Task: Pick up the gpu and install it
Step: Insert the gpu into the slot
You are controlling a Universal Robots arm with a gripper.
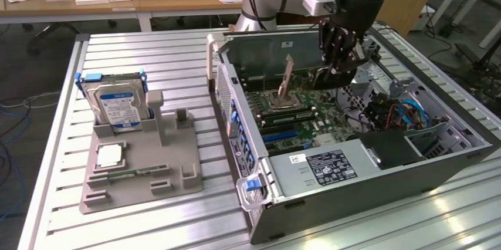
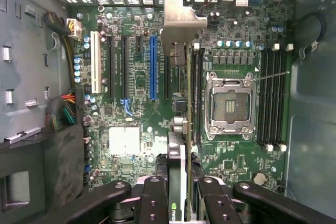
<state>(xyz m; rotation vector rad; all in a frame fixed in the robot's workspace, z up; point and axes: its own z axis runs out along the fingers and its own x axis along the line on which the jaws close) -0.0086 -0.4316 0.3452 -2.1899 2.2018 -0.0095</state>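
My gripper is clamped on the gpu — fingers pressed to both faces, the card edge-on, its silver bracket at the far end. It hangs inside the open computer case, over the motherboard, between the long blue slot and the CPU socket. In the exterior view I'm at one o'clock of the scene — at nine o'clock from me, well apart, the hard drive stands in its grey holder on the table.
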